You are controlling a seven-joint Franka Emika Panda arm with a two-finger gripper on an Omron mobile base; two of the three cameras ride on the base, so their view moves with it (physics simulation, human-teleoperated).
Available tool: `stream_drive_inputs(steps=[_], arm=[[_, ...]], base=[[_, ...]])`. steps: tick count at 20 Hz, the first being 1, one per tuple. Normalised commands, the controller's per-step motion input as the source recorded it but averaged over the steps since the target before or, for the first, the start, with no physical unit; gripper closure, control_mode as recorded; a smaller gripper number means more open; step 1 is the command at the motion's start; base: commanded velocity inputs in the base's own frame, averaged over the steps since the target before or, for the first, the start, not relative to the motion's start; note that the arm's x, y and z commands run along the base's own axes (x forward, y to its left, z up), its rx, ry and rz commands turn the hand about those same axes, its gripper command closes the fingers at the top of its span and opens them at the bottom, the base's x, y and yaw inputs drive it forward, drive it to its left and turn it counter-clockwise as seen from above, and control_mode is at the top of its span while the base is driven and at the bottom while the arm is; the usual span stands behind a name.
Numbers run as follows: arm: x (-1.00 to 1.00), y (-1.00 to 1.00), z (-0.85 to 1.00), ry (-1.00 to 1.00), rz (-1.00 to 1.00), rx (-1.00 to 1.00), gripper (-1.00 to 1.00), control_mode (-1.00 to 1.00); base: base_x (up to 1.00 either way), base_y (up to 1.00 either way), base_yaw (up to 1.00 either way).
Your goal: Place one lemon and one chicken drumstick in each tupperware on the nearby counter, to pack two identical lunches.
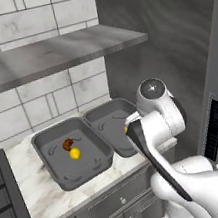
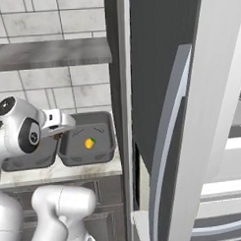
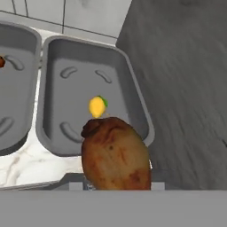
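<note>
My gripper [image 2: 57, 134] hangs over the near right part of the right tupperware [image 3: 133, 88], shut on a reddish-brown chicken drumstick [image 3: 115, 157] that hides its fingertips in the hand view. On the floor of that tupperware [image 2: 106, 137] lies a lemon [image 3: 96, 106], also seen from the right base view [image 2: 89, 143]. The left tupperware [image 1: 43, 143] holds another drumstick [image 1: 68, 144] with a lemon [image 1: 75, 153] beside it. Both trays stand side by side on the pale marbled counter [image 1: 39, 189]. In the left base view my own arm covers the gripper.
A grey wall shelf [image 1: 55, 52] juts out above the trays. A dark wall panel [image 3: 186, 80] rises right beside the right tray. A stove edge [image 1: 3, 201] borders the counter on the left. An open fridge door [image 2: 192, 139] stands at the right.
</note>
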Motion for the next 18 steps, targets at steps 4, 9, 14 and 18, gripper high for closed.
stream_drive_inputs(steps=[4, 9, 14, 18], arm=[[0.00, 0.26, -0.29, 0.00, 0.00, 0.18, 1.00, -1.00], [0.06, 0.36, -0.17, 0.00, 0.00, 0.13, 1.00, -1.00], [0.29, 0.27, -0.01, 0.00, 0.00, 0.02, 1.00, -1.00], [0.55, 0.03, -0.04, 0.00, 0.00, 0.01, 1.00, -1.00]], base=[[0.00, 0.00, 0.00], [0.00, 0.00, 0.00], [0.00, 0.00, 0.00], [0.00, 0.00, 0.00]])
